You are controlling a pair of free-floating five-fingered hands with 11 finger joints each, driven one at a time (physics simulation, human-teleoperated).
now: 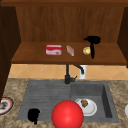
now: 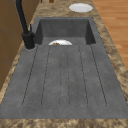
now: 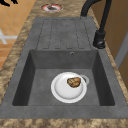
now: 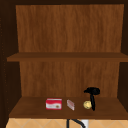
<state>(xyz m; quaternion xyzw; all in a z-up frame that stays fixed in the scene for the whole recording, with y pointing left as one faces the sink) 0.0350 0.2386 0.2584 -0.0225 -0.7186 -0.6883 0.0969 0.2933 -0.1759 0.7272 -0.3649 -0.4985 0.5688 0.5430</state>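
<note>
The wooden shelf (image 1: 32,56) spans the wall above the grey sink (image 1: 45,95). A big red ball (image 1: 67,115) shows in front of the sink, and a white plate (image 1: 91,110) lies in the basin. The right hand (image 1: 92,43) hangs over the shelf, fingers pointing down just beside a small yellow ball (image 1: 86,51); I cannot tell whether it grips it. The left hand (image 1: 33,115) hovers low in front of the counter, fingers curled, holding nothing.

We list: an open wooden wall cabinet (image 4: 67,32) with two shelves (image 4: 65,57) and a brown back panel; a band of orange wall tiles (image 1: 37,71) beneath it; a speckled stone surface (image 1: 15,87) around a grey sink (image 3: 40,62) with a ribbed drainboard (image 2: 65,80); a black tap (image 1: 68,75); an orange wooden floor (image 2: 115,20).
</note>
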